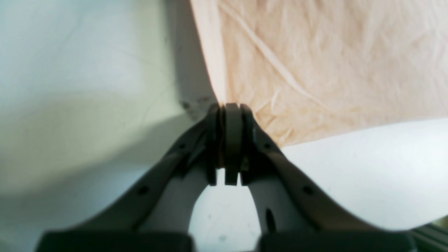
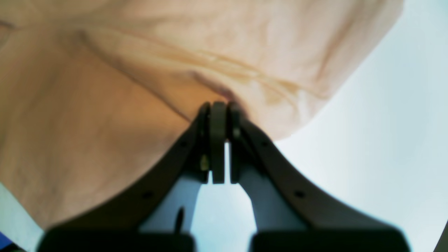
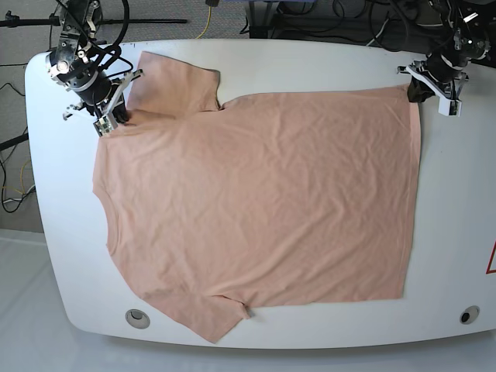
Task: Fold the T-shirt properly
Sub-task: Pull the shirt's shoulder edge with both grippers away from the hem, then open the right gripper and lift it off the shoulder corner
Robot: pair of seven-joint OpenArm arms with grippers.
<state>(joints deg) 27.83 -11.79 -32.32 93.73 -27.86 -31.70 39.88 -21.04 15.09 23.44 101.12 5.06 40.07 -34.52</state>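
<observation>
The T-shirt (image 3: 256, 209) is spread flat over most of the white table (image 3: 46, 232), peach in colour and lightly creased, with its neck toward the base view's left and its hem toward the right. One sleeve is laid out at the upper left near the table's far edge; the other reaches the near edge at the bottom. The far hem corner, at the upper right of the base view, is pinched by the left gripper (image 1: 231, 106), whose jaws are pressed together on the cloth's edge, as is seen in the left wrist view, where the T-shirt (image 1: 332, 63) runs away from the fingertips over the table (image 1: 367, 175). At the shoulder beside the far sleeve, the cloth is pinched by the right gripper (image 2: 218, 105); its jaws are closed on a gathered fold of the T-shirt (image 2: 105, 105), with bare table (image 2: 402, 140) seen to the side. In the base view the left gripper (image 3: 422, 89) and the right gripper (image 3: 116, 118) are placed well apart, at opposite ends of the shirt's far side.
</observation>
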